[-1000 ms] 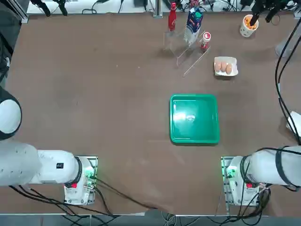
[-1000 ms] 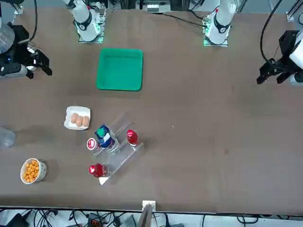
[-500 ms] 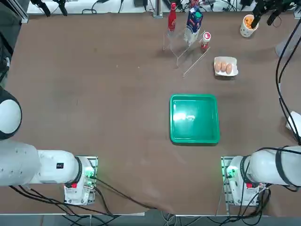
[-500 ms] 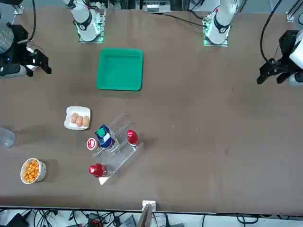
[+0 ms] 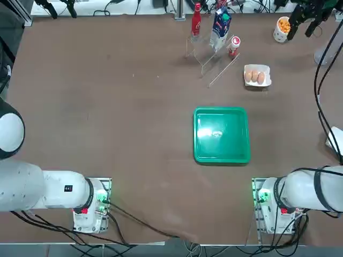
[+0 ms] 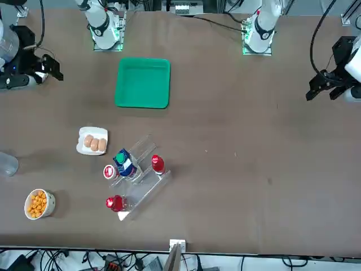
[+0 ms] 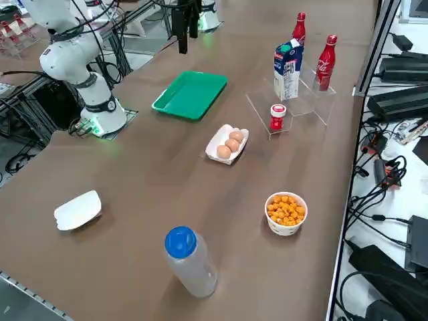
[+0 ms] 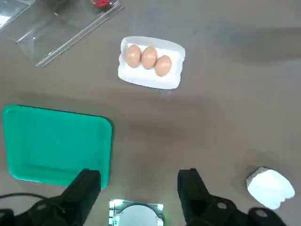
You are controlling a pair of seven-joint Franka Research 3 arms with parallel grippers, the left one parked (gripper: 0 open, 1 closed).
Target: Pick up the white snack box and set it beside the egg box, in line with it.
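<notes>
White snack box [image 8: 271, 188] beyond one fingertip of the wide-spread, empty right pincer [image 8: 139, 174].

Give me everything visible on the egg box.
The egg box is a small white open tray with rounded corners and a slightly scalloped rim, looking like thin molded plastic or foam. Three brown eggs sit in a row inside it. It rests upright and flat on the table, between the green tray and the cup of orange snacks, touching neither. No end effector touches it.
</notes>
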